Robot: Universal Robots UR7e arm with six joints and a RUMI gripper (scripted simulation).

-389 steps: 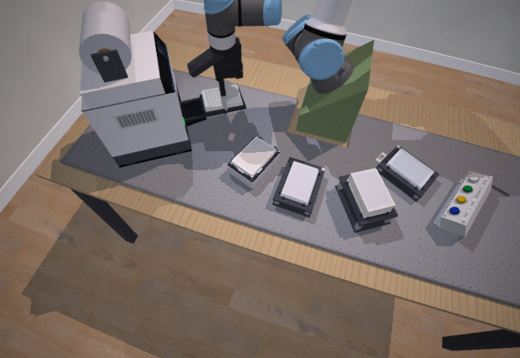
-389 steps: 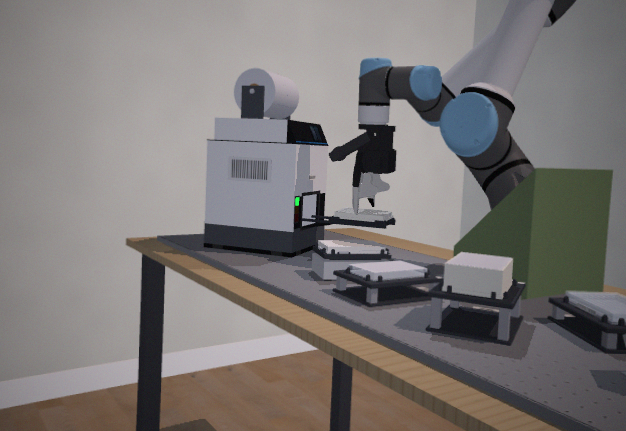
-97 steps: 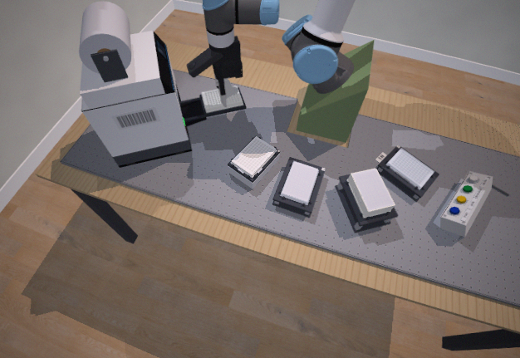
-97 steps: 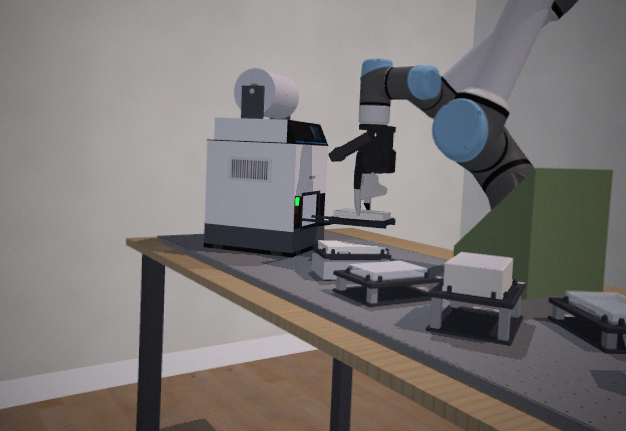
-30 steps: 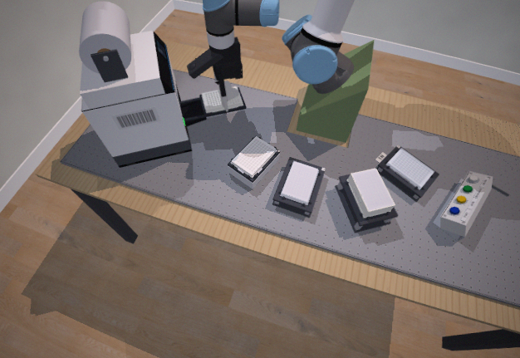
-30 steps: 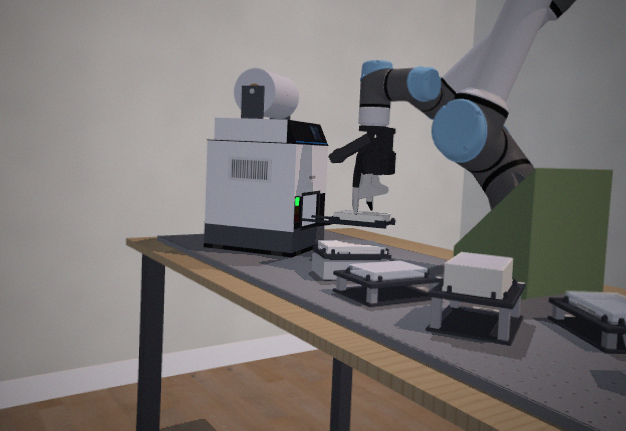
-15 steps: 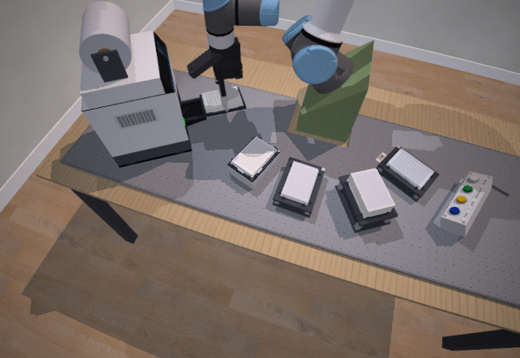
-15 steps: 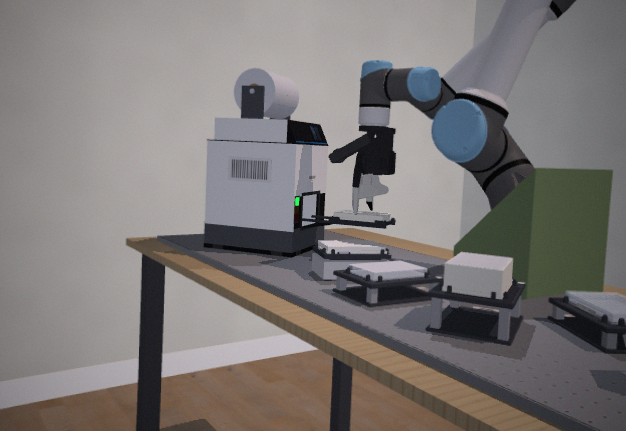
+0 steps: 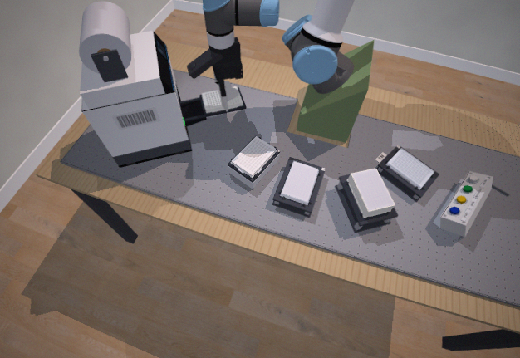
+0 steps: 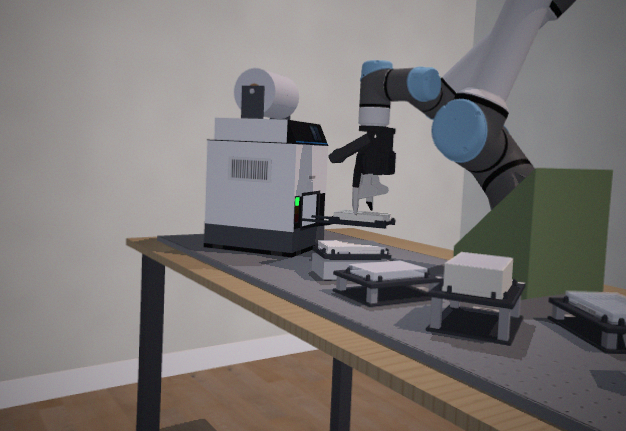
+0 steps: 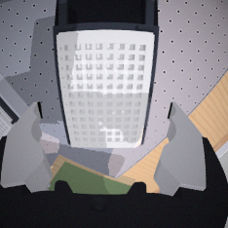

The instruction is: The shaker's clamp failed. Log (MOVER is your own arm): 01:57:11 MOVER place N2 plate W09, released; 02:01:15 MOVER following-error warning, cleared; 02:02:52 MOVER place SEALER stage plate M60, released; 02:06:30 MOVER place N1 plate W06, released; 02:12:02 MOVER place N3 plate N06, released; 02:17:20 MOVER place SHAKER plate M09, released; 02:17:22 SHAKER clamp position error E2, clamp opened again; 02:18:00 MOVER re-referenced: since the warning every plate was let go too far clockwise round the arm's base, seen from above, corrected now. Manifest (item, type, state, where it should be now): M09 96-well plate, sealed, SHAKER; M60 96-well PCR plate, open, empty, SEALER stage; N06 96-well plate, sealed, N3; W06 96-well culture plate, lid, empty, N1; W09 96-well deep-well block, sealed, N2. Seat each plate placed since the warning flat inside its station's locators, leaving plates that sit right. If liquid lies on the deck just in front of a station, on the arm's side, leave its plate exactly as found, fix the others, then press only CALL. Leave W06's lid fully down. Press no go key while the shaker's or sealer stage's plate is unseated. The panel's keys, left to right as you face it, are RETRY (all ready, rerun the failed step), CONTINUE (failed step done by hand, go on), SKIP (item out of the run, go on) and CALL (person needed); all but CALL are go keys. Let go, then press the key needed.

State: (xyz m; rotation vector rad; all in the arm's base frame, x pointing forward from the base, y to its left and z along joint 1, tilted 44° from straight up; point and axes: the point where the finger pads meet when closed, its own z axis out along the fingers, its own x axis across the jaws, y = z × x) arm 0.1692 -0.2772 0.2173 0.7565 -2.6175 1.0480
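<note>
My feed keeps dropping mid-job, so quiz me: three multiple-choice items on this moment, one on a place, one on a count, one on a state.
1. Where is the gripper?
A. Over the key panel
B. Over the open PCR plate on the sealer stage
C. Over the deep-well block

2. How many coloured keys show on the panel?
A. One
B. Three
C. Five

3. What is the gripper's state?
A. Shut on the plate
B. Open, holding nothing
C. Shut on nothing

Answers: 1 B, the wrist view looks straight down on the plate's wells. 2 B, green, yellow and blue. 3 B, both fingers stand apart from the plate's sides.
</note>
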